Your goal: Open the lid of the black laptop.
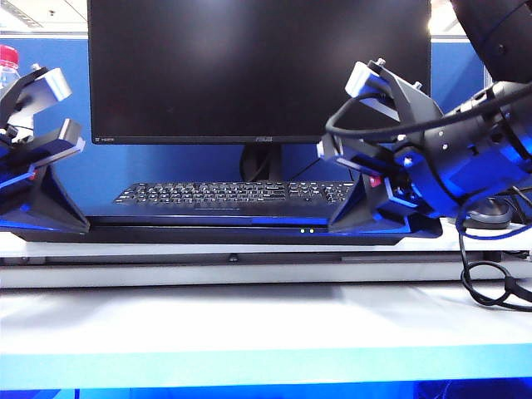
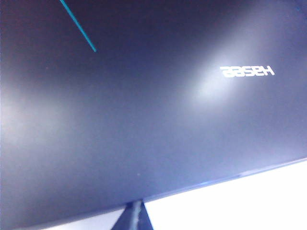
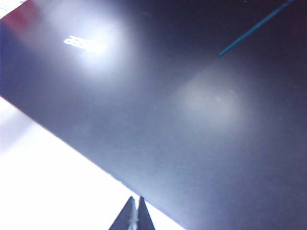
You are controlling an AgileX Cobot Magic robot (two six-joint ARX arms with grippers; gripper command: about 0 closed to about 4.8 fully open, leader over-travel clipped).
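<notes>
the black laptop is seen flat, its lid down.
the left gripper and right gripper are pinched together at its two front corners, nothing held.

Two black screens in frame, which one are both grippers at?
The closed black laptop flat on the table; left gripper and right gripper, both shut, sit at its front corners. The ASUS monitor stands upright behind.

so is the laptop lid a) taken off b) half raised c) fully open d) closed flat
d, the black laptop lies flat on the table with its lid down; both wrist views show the lid's outer face, and the left gripper and right gripper sit at its front corners, fingers together.
</notes>
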